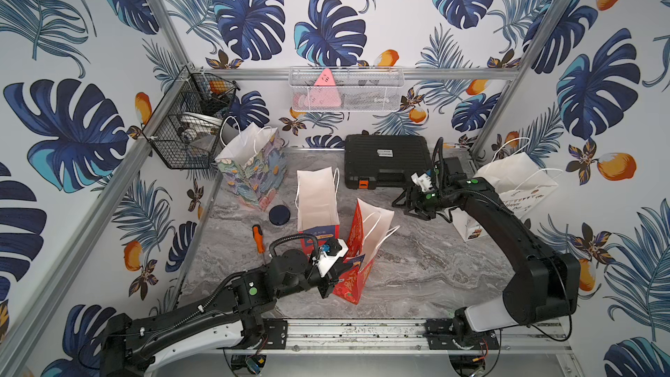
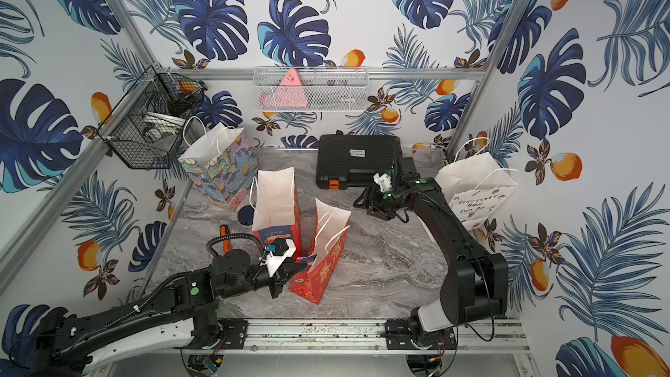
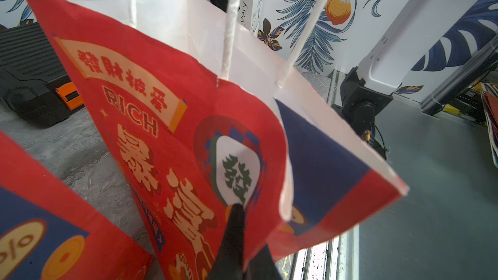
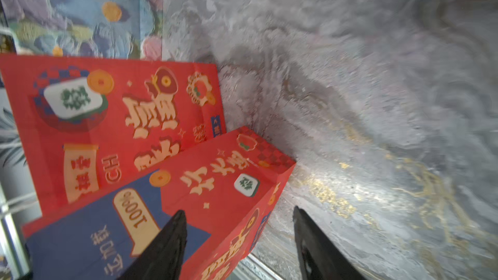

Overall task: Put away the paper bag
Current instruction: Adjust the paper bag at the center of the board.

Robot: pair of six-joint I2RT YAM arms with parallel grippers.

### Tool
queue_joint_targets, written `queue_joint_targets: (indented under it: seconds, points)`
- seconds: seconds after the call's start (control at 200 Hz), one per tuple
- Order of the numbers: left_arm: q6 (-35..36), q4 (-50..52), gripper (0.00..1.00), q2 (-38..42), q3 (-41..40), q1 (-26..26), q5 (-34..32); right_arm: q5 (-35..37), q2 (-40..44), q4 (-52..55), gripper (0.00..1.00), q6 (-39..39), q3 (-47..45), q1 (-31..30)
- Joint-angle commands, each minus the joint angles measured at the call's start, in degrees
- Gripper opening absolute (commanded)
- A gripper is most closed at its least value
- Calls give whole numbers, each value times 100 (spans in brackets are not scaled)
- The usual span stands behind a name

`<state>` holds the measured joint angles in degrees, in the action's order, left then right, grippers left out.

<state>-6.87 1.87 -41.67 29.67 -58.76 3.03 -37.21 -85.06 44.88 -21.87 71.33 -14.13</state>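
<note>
Near the front rail (image 1: 362, 331), left tool (image 3: 238, 211) pinches the red bag (image 3: 161, 130)

Grey marbled tabletop (image 1: 417, 266) carries paper bags (image 1: 317, 197), a black case (image 1: 386, 157), screwdriver (image 1: 258, 239), dark disc (image 1: 280, 214).

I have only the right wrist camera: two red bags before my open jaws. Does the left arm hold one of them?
Observer: Yes. The left gripper is shut on a side wall of the nearer red bag.
Operator: Is this bag open at the top?
Observer: Yes, its mouth faces up and its white handles stick out.
Operator: Is something close to my arm?
Observer: A white bag printed "Happy Every Day" stands beside the right arm, against the side wall.
</note>
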Motion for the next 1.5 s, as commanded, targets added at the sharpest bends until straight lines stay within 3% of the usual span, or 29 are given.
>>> queue_joint_targets:
  seconds: [0.0, 0.095, 0.27, 0.416, 0.516, 0.711, 0.786, 0.891, 0.967, 1.197, 1.422, 1.497]
  points:
    - [145, -58, 4, -33, -9, 49, 149, -621, 81, -333, 67, 169, -267, -381]
    - [169, -22, 4, -17, 21, 92, 182, -545, 263, -295, 66, 194, -578, -670]
    - [255, 69, 5, 94, 55, 185, 345, -311, 1150, -90, 66, 31, -1363, -681]
    - [402, 151, 4, 88, 130, 290, 848, -42, 1720, 283, 66, -29, -1570, -694]
    - [595, 318, 4, 89, 227, 367, 1247, 783, 2125, 634, 71, -36, -1321, -685]
    - [935, 670, 4, 37, 320, 693, 1940, 3444, 2959, 869, 83, 296, -584, -672]
    - [960, 694, 4, 16, 282, 840, 2123, 3825, 3319, 594, 85, 680, -418, -670]
    - [934, 633, 4, -7, 206, 974, 2157, 3506, 3812, 40, 85, 1572, -567, -685]
    - [926, 643, 5, -27, 206, 1007, 2158, 2819, 4100, -102, 84, 2411, -827, -687]
    - [907, 647, 13, 40, 147, 1025, 1963, 1353, 4323, 654, 84, 4089, -1035, -681]
    - [910, 678, 19, 151, 69, 1021, 1886, 994, 4341, 833, 84, 4884, -1391, -680]
    - [947, 774, 29, 122, 115, 1022, 1858, 1266, 4251, 511, 85, 4855, -1483, -680]
